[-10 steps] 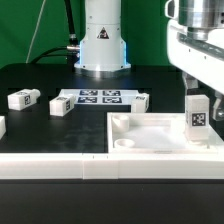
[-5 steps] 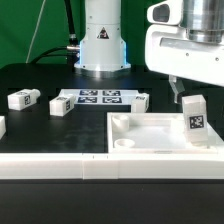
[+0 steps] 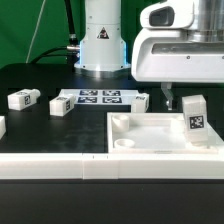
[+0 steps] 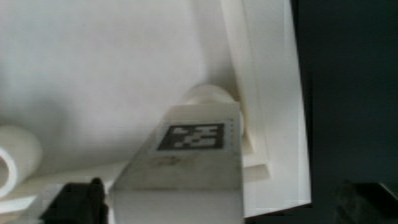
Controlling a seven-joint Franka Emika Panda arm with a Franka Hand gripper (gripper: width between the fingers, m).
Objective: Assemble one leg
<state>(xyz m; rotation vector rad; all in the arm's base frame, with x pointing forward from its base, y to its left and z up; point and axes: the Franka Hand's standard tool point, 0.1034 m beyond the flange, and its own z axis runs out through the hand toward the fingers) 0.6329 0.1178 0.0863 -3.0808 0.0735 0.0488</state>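
My gripper (image 4: 222, 200) is wide open, empty. Leg (image 3: 195, 112) stands in tray (image 3: 140, 140) corner, near the tabletop edge on the exterior view's right. Risk: my finger clips it and it topples if not seated.

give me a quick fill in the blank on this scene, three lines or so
1. The leg stands ___ in a corner of the tray.
2. The gripper has its jaws ___, holding nothing.
3. The loose leg beside the marker board lies on the ___ table, outside the tray.

Missing words: upright; open; black
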